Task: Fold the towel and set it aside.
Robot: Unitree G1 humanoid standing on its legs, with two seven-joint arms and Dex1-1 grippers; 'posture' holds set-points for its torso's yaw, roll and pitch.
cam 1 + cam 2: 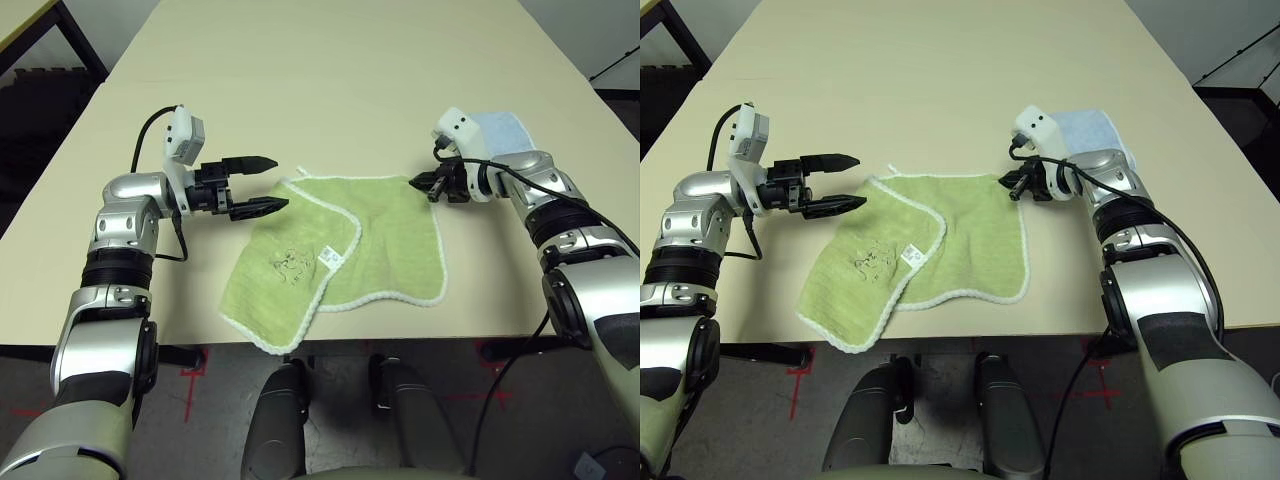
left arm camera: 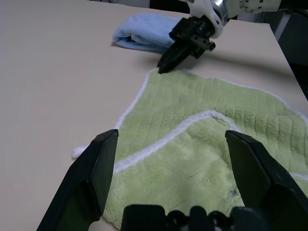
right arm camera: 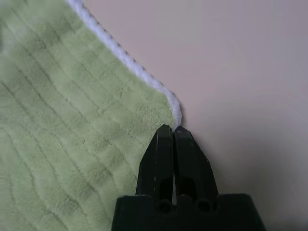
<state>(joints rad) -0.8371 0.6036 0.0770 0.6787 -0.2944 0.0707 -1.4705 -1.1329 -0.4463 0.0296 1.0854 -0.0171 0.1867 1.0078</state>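
Pale and smooth, the bench (image 1: 300, 110) stretches across most of the scene, running from the robot's side well out toward the far end of the room. Beneath its near edge lies a dark grey floor (image 1: 215, 400) with red marks (image 1: 190, 385) on it. Both silver arms reach forward over the bench, the left arm (image 1: 105, 340) on one side and the right arm (image 1: 580, 260) on the other.

Between them, at the near edge of the bench, lies the green towel (image 1: 390, 240), trimmed all round in white. Its left part lies slanted over the rest, with a curved white border crossing the cloth, and its near left corner reaches just past the edge of the bench. Farther out on the right, a light blue folded cloth (image 1: 505, 130) rests on the bench, partly behind the right wrist and apart from the towel.

The left gripper (image 1: 282, 184) is at the towel's far left corner, its two black fingers spread wide, one above the other as the head cameras see them. The right gripper (image 3: 174, 128) is at the far right corner, its fingers pressed together on the towel's white-edged corner, pinching it.

On the slanted left part of the towel sits a dark stitched motif (image 1: 292, 265), drawn in thin lines. Smallest of all, a white tag (image 1: 331, 257) lies beside the motif, right by the curved border.
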